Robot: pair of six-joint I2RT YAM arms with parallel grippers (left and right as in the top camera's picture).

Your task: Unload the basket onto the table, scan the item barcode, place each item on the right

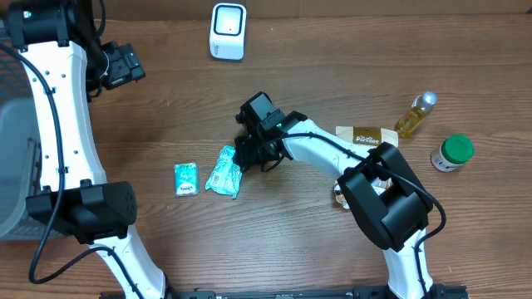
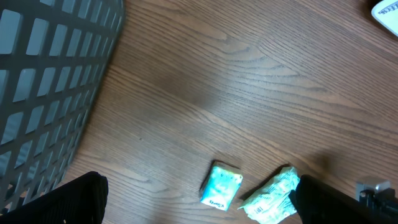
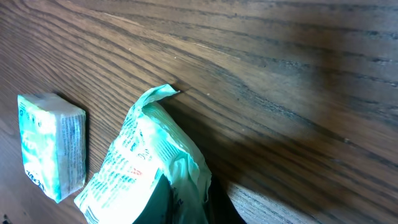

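Nearest the lens of the right wrist camera, a crinkled mint-green packet (image 3: 143,162) is seen nipped at one end between the dark fingers of the right gripper (image 1: 243,156), which is closed narrowly on the wrapper's folded edge. The rest of the packet is laid on the wooden surface (image 1: 166,108). At the far left of the scene a grey mesh basket (image 1: 12,166) is found. Just to its right, the left gripper (image 1: 123,68) is held wide apart and empty, above the far left of the surface and well away from the packet. A smaller green packet (image 1: 185,178) is laid just left of the held one, apart from it. The held packet's long axis is run near to far, tipped slightly rightward at its far end, and that far end is the one gripped. A white device with a dark window (image 1: 228,31), judged to be the scanner, is stood at the far edge almost straight beyond the packet. The coming move is therefore judged to be a lift and a carry away from the near edge, with the printed face turned toward that window; where the barcode is printed cannot be told. The left arm is plainly the nearer one. Further right, a brown pouch (image 1: 366,135), a small yellow bottle (image 1: 416,114) and a green-lidded jar (image 1: 452,152) are left untouched.
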